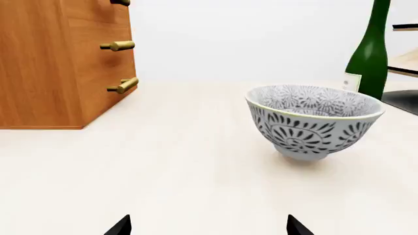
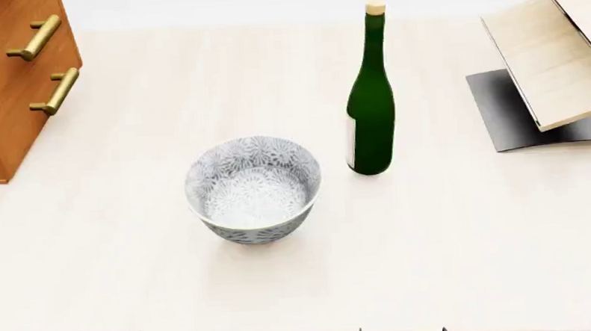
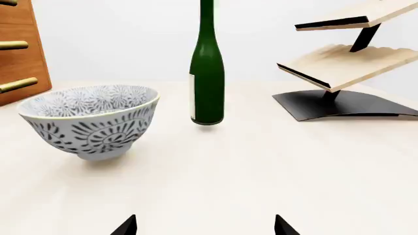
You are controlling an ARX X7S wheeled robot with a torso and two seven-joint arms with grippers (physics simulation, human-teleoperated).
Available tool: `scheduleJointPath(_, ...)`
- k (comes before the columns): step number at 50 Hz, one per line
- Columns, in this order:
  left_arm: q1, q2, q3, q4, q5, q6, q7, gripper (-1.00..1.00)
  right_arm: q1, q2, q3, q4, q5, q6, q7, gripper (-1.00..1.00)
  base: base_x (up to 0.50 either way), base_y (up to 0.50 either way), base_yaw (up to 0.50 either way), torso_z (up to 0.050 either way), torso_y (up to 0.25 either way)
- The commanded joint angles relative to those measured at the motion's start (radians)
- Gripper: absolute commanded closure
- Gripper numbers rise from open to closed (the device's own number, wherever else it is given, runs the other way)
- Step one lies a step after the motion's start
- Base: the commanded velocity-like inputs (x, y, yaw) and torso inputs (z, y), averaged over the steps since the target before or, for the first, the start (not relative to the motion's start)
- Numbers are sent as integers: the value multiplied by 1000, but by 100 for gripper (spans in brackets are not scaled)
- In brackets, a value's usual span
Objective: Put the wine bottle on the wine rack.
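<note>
Nothing of the task is done yet, as we judge it: the tall dark green glass wine bottle (image 2: 370, 102) with its pale cork stands upright on the pale surface (image 2: 459, 240), untouched, apart from the tiered pale wooden wine rack (image 2: 555, 57) on its curved grey base. A grey patterned ceramic bowl (image 2: 254, 188) sits just beside the bottle, on the side away from the rack. Our left gripper (image 1: 207, 226) and right gripper (image 3: 204, 226) hang back near the surface's edge, jaws apart and empty. Reaching, grasping and placing all remain.
</note>
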Motion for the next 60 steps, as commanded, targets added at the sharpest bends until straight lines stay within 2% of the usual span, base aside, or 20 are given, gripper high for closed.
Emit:
scheduleJointPath(1,-8,-30,36,-22,-30,15,-36,-100,5,13,-17,13,14,-8,17,-100,0,0,0,0,0)
scheduleJointPath(17,10,-65,83,30,-49,2,-73,-100,-8,57,-64,-26,54,10,66,-100,0,0,0,0,0)
scheduleJointPath(32,94,-107,96,292,-9,18,-129,-100,-121,97,-82,-393,74,68,101,-100,0,0,0,0,0)
scheduleJointPath(41,152,-125,89,452,-32,35,-146,-100,-184,112,-85,-541,95,22,115,-100,0,0,0,0,0)
scheduleJointPath(49,195,-133,79,528,-40,119,-168,-100,-218,122,-82,-586,113,-79,118,-100,0,0,0,0,0)
scheduleJointPath(59,238,-144,85,602,3,189,-195,-100,-253,128,-91,-617,66,-196,141,-100,0,0,0,0,0)
scheduleJointPath(60,241,-140,85,604,52,198,-211,-100,-251,129,-91,-612,70,-201,141,-100,0,0,0,0,0)
